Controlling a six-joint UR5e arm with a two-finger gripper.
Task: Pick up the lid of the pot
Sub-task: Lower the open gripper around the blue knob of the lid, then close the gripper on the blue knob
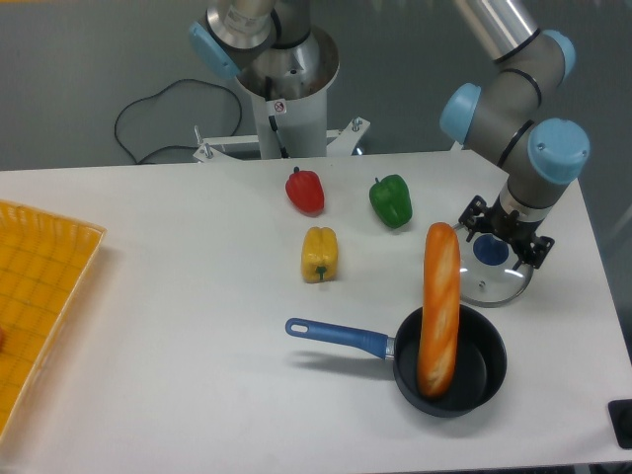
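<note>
1. End effector (506, 237) is unclamped, fingers spread wide, hanging over the blue knob (491, 249) of the pot lid (489, 285). No grip on it that anyone could see.
2. Lid's lying flat on the white surface (197, 355), knob up, right by the black pan (501, 370) with the blue handle (337, 334). Can't tell if the rims actually touch.
3. Biggest worry imo: keeping the knob about centred between the fingers, like it looks now. Close off-centre and one side probably hits first, so the lid skids or tips instead of getting pinched.
4. Depth is hard to judge from this angle. Too high and the fingers would just slide off the top of the knob; too low and the tips would jam into the lid.
5. Then there's that baguette (440, 306) sticking out of the pan alongside the lid. A crooked lift could snag it or knock the pan, so straight up seems safest tbh.
</note>
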